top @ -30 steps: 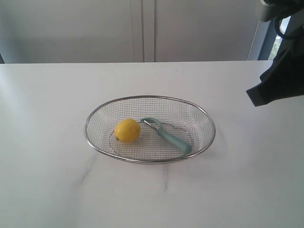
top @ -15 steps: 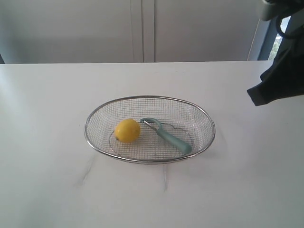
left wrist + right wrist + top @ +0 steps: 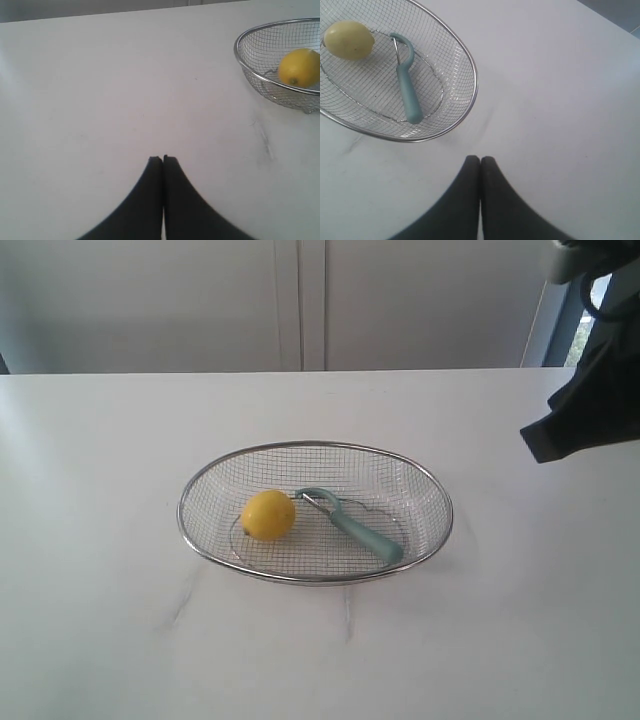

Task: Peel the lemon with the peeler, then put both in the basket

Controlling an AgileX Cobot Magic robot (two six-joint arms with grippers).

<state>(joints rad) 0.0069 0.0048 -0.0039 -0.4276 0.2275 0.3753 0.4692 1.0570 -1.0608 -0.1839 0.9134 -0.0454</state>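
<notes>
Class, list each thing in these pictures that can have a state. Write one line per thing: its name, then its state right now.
Basket: upright on the table, loaded.
Lemon: lying in the basket, no peeled patch visible, unheld.
Peeler: lying flat in the basket beside the lemon, not touching it, unheld.
Left hand: shut, empty, above bare table.
Right hand: shut, empty, above the table near the basket.

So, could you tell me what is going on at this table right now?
Nothing is being handled at the moment. The lemon and the peeler lie side by side inside the wire basket on the white table. The left pincer and the right pincer are both shut and empty, each over bare tabletop beside the basket. The lemon's skin looks whole and yellow.
</notes>
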